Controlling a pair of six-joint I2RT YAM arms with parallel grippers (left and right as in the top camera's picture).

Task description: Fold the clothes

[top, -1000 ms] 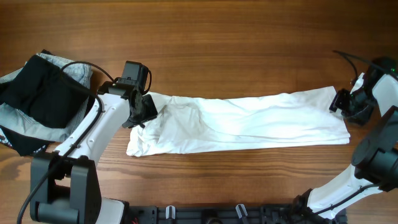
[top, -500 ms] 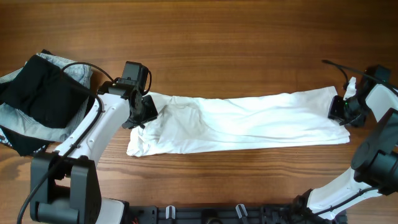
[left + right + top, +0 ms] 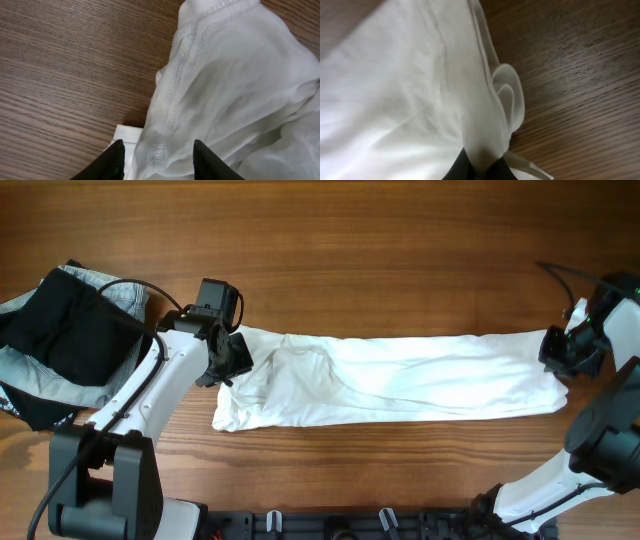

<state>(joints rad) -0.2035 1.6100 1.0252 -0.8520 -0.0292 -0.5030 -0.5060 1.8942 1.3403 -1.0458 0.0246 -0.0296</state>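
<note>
We start at the right gripper (image 3: 479,168). Its two dark fingertips are pressed close together, with a thin fold of the white shirt (image 3: 395,100) pinched between them. Just above the tips, the cloth curls into a small rolled loop at its edge. To the left of the fingers the fabric spreads out wide and smooth. To their right lies the bare wooden table (image 3: 570,75).

At the left gripper (image 3: 160,162) the fingers stand about half apart. A bunched ridge of the shirt (image 3: 235,90) lies below the gap between them, so we read this as an empty gripper. A stitched hem runs up and away from the tips, and a second flat layer peeks out beside the left finger. Wood grain (image 3: 60,65) shows to the left of the fingers.

From overhead, the shirt (image 3: 400,380) lies as one long, wrinkled band stretched between the two grippers. One end is at the left gripper (image 3: 232,360) and the other at the right gripper (image 3: 555,355). The band rests on the table (image 3: 380,250).

Well beyond the left gripper, on the side away from the shirt, a black garment (image 3: 70,335) sits on top of a grey garment (image 3: 112,286).
</note>
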